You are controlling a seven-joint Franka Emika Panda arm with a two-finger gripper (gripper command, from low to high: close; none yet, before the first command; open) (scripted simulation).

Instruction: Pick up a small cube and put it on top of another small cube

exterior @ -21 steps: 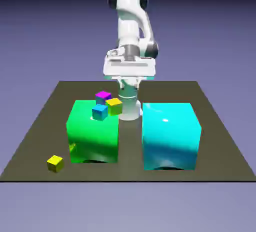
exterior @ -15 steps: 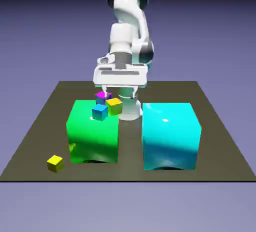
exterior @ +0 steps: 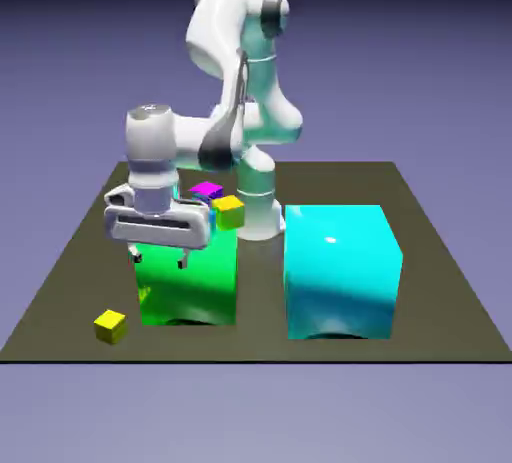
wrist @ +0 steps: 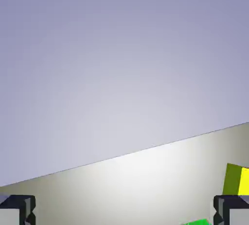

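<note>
The wide-open jaws (exterior: 158,257) hang above the small yellow cube with olive sides (exterior: 111,327), apart from it. In the hand view, the cube shows beside the right-hand fingertip.

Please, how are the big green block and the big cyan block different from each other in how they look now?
The green block has a saturated green colour, while the cyan block is bright blue-green. The gripper partly hides the green block in the exterior view, but the cyan block is unobstructed. The green block is on the exterior view's left, the cyan block on its right. Both are large, box-like and shiny.
</note>
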